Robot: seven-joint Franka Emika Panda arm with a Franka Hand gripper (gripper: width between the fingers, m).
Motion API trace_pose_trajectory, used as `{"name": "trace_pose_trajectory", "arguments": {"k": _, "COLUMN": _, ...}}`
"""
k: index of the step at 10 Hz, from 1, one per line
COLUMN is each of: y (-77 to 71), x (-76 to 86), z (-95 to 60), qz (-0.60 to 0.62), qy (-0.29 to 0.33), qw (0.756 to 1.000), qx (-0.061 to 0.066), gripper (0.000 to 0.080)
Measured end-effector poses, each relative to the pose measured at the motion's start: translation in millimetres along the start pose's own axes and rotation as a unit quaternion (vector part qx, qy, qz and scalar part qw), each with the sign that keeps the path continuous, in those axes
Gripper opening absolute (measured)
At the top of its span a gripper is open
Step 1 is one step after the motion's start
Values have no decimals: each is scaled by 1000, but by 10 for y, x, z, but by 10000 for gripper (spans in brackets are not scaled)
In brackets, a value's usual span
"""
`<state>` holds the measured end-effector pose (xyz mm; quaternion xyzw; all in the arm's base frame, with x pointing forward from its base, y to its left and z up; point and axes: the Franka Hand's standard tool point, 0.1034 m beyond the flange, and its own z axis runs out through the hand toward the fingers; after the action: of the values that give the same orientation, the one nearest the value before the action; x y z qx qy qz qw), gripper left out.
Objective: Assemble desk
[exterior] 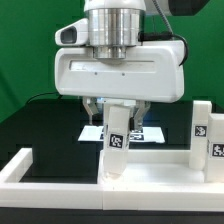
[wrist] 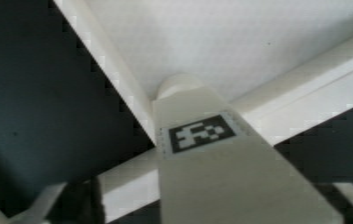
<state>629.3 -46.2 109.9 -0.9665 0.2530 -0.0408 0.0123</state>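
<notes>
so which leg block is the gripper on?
The leg block at centre, directly under the gripper. The other two leg blocks stand apart at the exterior view's right.

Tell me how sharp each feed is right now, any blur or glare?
Exterior view: evenly lit, mildly soft, no harsh glare; the tag on the leg block in the pincer is discernible. Wrist view: leg block at bottom centre, close and blurred, its tag fuzzy.

- Gripper [exterior: 115, 112]: wide white rounded housing with a long shallow recess across its front.
- Wrist above: ribbed silver-grey cylinder [exterior: 114, 22].
- Grey-white camera module [exterior: 68, 35] mounted beside it.
</notes>
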Motion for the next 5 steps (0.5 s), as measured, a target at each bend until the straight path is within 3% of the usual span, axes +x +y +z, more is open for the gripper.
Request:
{"name": "trace_pose_trajectory", "arguments": {"k": 1, "y": 0, "x": 0, "z": 1, "qz": 0, "qy": 0, "qw": 1000, "qx": 0, "gripper": 374}}
{"name": "trace_pose_trajectory", "arguments": {"k": 2, "y": -2, "x": -2, "z": 3, "qz": 41, "qy": 0, "qw": 999, "qx": 1, "gripper": 374}}
{"name": "trace_pose_trajectory", "arguments": {"k": 3, "y": -1, "x": -1, "z": 3, "qz": 82, "qy": 0, "qw": 997, "qx": 1, "gripper": 287}}
{"name": "trace_pose_trajectory", "arguments": {"k": 5, "y": 3, "x": 3, "z": 6, "qz": 157, "qy": 0, "qw": 988, "qx": 0, "gripper": 287}}
